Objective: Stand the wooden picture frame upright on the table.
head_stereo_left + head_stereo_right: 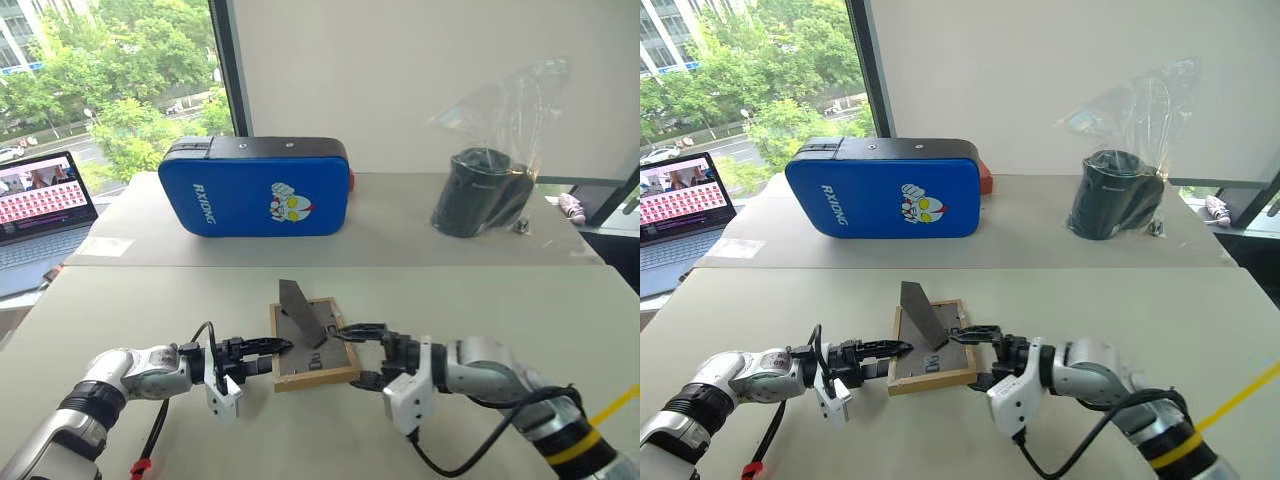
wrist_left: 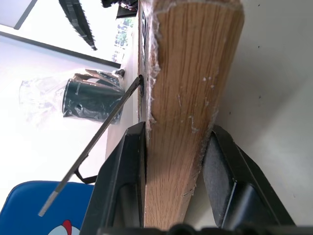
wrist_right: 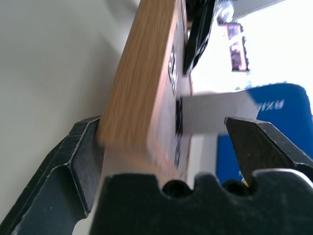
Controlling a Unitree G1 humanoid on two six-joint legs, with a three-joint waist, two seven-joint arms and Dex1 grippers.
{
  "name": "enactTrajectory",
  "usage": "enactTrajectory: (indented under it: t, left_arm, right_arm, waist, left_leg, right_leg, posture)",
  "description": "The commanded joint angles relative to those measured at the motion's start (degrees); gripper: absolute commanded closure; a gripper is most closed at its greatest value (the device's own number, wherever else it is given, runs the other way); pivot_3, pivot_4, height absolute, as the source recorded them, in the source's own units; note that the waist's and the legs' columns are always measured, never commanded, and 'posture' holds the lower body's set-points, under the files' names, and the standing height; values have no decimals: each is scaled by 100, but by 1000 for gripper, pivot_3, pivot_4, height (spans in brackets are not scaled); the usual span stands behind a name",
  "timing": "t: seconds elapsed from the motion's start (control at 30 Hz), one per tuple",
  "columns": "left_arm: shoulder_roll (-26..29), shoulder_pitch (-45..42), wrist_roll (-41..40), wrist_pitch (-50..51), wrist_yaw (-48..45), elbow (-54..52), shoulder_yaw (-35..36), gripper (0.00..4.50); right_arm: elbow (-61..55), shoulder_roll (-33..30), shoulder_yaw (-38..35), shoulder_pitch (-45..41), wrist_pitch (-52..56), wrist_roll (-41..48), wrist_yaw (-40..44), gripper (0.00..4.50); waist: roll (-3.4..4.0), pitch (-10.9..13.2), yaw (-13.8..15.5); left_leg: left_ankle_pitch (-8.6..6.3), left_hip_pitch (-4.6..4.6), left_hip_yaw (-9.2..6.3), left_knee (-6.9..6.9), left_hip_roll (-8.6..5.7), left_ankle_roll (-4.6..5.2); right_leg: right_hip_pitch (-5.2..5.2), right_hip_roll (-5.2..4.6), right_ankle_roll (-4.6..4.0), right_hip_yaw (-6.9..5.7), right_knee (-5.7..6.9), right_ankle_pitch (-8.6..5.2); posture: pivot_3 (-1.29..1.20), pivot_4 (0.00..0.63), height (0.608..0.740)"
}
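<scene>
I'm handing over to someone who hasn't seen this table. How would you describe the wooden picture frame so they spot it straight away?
Start at the big blue pad lying at the far side of the table, then come toward the robot. The wooden picture frame lies back-up between the left gripper and right gripper. It is the only light-wood rectangle there, and its dark grey stand sticks up from its back panel.

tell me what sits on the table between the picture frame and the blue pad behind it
Nothing: in the left eye view only bare table lies between the wooden picture frame and the blue pad, crossed by a seam in the tabletop.
</scene>
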Motion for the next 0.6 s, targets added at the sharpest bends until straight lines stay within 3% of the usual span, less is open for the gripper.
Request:
enactTrajectory:
  t: [0.03, 0.17, 0.23, 0.3, 0.37, 0.5, 0.6]
  left_arm:
    - [-4, 92, -209, -8, -325, 73, -119, 3269]
    - [-54, 125, -560, 0, -492, 3, -63, 3269]
    - [-75, 156, -731, 30, -596, -42, -37, 3269]
    - [-89, 205, -945, 140, -698, -78, 5, 2371]
    - [-100, 260, -1187, 301, -835, -97, 54, 1836]
    - [-20, 677, -2348, 1025, -1269, -436, 331, 360]
    - [109, 1296, -3330, 1669, -1462, -1057, 764, 353]
  right_arm:
    - [102, 84, 28, -123, -130, -181, -185, 787]
    - [258, 71, 69, -91, -258, -299, -260, 2048]
    - [266, 70, 66, -107, -277, -303, -304, 2881]
    - [178, 96, 4, -139, -195, -181, -327, 3241]
    - [73, 115, -67, -185, -37, 10, -272, 3272]
    - [-265, 80, -285, -357, 736, 793, 173, 3274]
    - [-524, 74, -528, -498, 1758, 1609, 595, 3275]
  waist:
    - [0, 0, 7]
    - [0, 0, 15]
    - [1, 0, 15]
    - [1, 0, 13]
    - [1, 0, 13]
    - [2, 2, -25]
    - [3, 6, -50]
  left_leg:
    - [0, -1, 0, 0, 0, 0]
    - [-1, -3, 0, -2, 0, 1]
    - [-1, -2, 0, -1, 0, 1]
    - [-1, 2, 0, -2, 0, 2]
    - [-1, 2, 0, -2, 0, 2]
    - [-1, -4, 0, -2, 0, 2]
    - [-2, -6, -3, -2, 0, 4]
  right_leg:
    - [0, 0, -1, 0, -4, 1]
    - [-2, 0, -3, 0, -4, 1]
    - [-2, 0, -3, 0, -3, 1]
    - [0, 0, -2, 0, -1, 1]
    - [1, 0, -2, 0, 0, 1]
    - [-5, 0, -5, 1, 1, 2]
    - [-8, 0, -38, 1, 4, 22]
  posture:
    - [0, 150, 740]
    - [0, 150, 740]
    - [0, 150, 740]
    - [0, 150, 740]
    - [0, 150, 740]
    - [0, 150, 740]
    - [0, 150, 740]
